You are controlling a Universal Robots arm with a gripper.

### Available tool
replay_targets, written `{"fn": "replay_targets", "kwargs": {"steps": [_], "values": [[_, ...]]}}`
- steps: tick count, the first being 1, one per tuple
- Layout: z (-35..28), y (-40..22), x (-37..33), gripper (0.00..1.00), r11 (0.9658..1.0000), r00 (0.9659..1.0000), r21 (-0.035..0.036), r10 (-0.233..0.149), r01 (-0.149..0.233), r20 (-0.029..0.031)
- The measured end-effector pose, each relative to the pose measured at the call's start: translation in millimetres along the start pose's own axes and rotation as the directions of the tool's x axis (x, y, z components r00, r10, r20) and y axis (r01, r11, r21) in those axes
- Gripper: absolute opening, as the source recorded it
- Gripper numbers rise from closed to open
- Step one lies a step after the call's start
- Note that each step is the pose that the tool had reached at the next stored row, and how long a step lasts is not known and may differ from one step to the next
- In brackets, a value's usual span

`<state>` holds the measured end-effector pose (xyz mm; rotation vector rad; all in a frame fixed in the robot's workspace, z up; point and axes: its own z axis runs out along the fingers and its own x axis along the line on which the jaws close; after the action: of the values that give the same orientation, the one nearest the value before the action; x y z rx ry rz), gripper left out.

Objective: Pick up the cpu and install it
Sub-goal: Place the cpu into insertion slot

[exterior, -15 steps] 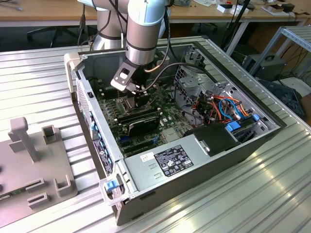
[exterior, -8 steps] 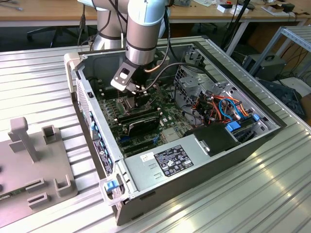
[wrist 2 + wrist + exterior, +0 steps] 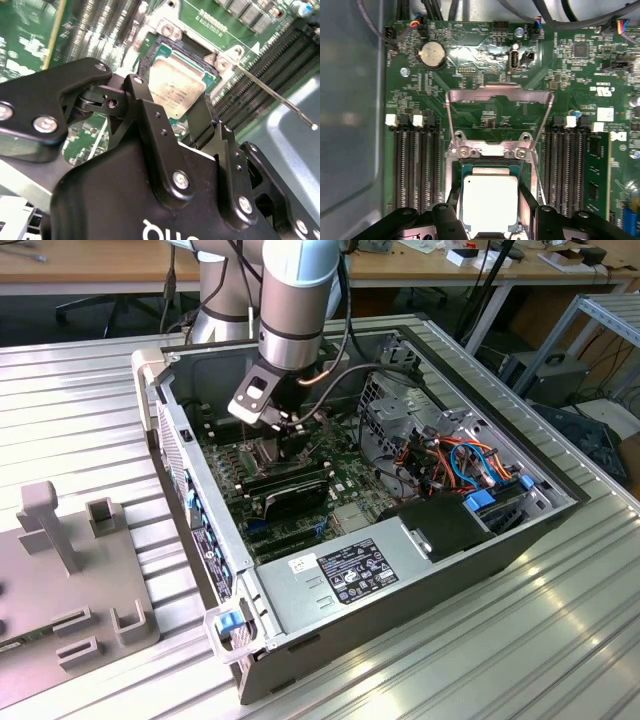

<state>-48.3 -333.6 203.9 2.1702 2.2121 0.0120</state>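
Note:
The cpu [image 3: 490, 200], a flat square chip with a dull silver top, lies level in the dark socket on the green motherboard [image 3: 470, 65]. In both wrist views my gripper [image 3: 490, 212] is directly over it, with one black finger [image 3: 454, 197] against each of two opposite edges. The second wrist view shows the cpu [image 3: 176, 82] squarely inside the socket frame, between the gripper [image 3: 174, 104] fingers. In the exterior view the gripper [image 3: 285, 430] reaches down into the open computer case [image 3: 200, 520]. The socket's hinged metal frame [image 3: 500, 97] is swung open, raised at an angle above the board.
Empty memory slots [image 3: 417, 165] flank the socket on both sides, and one slot holds a memory stick [image 3: 597, 170]. A thin metal lever [image 3: 275, 95] juts out beside the socket. Cables [image 3: 450, 455], a drive cage and a power supply [image 3: 345, 575] crowd the case.

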Motion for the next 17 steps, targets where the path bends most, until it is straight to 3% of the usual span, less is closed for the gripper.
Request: {"fn": "replay_targets", "kwargs": {"steps": [1, 3, 17], "values": [[0.0, 0.0, 0.0, 0.55, 1.0, 1.0, 0.0, 0.0, 0.0, 0.0032], [0.0, 0.0, 0.0, 0.55, 1.0, 1.0, 0.0001, 0.0, 0.0, 0.0035], [2.6, 1.2, 1.8, 0.55, 1.0, 1.0, 0.0, -0.002, 0.002, 0.0019]]}}
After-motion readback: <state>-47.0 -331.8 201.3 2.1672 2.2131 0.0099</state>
